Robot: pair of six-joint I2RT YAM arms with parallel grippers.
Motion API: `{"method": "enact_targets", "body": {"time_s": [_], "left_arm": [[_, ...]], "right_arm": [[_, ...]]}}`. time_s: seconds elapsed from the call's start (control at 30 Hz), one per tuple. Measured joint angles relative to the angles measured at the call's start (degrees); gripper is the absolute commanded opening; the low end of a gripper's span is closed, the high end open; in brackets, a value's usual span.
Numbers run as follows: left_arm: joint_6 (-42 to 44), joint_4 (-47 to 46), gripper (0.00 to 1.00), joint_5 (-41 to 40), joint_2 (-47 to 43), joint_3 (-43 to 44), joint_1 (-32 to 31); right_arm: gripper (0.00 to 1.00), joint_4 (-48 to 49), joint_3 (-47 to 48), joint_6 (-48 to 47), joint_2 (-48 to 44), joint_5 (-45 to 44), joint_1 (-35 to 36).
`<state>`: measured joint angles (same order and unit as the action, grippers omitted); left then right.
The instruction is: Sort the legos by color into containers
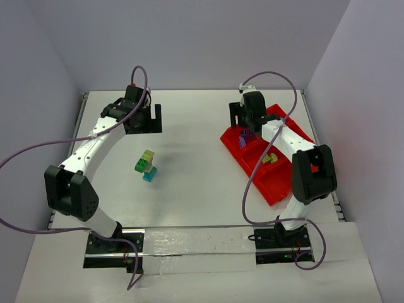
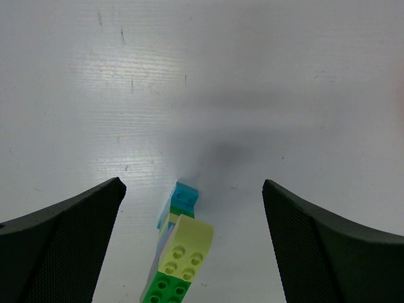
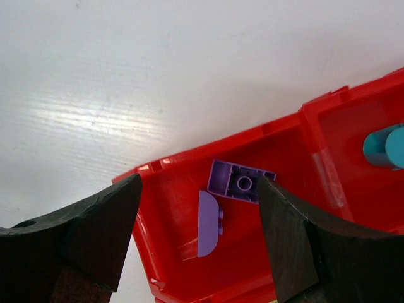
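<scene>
A stack of snapped legos (image 1: 146, 165) in pale yellow, green and teal lies on the white table, left of centre. My left gripper (image 1: 145, 121) hovers behind it, open and holding nothing. In the left wrist view the stack (image 2: 184, 245) lies low between the wide-apart fingers (image 2: 69, 240), teal end farthest. My right gripper (image 1: 243, 126) hangs open over the far end of the red tray of containers (image 1: 278, 186). Below its spread jaws two purple legos, one rounded (image 3: 209, 222) and one upside down (image 3: 238, 181), rest loose in the end compartment (image 3: 170, 214). A teal lego (image 3: 385, 146) sits in the neighbouring compartment.
Yellow and green bricks (image 1: 270, 158) lie in a middle compartment of the tray. The tray runs diagonally along the right side of the table, close to the right arm (image 1: 310, 170). Walls enclose the table on the left, back and right.
</scene>
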<state>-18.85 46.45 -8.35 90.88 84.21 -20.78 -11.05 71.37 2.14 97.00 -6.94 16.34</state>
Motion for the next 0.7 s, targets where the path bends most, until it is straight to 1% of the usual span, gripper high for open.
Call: {"method": "enact_targets", "body": {"time_s": [0.1,0.33,0.53,0.7], "left_arm": [[-0.1,0.0,0.99,0.0,-0.6,-1.1,0.0],[-0.5,1.4,0.99,0.1,-5.3,-7.2,-0.2],[-0.7,2.8,0.99,0.1,-9.0,-8.8,-2.4],[-0.8,4.2,0.97,-0.4,-9.8,-10.5,-4.0]], "right_arm": [[0.8,-0.2,1.1,0.2,-0.9,0.1,0.0],[0.8,0.5,2.1,1.4,-5.1,1.3,0.0],[0.78,0.9,2.1,3.1,-8.7,1.9,0.0],[0.77,-1.8,3.3,6.1,-8.5,2.3,0.0]]}}
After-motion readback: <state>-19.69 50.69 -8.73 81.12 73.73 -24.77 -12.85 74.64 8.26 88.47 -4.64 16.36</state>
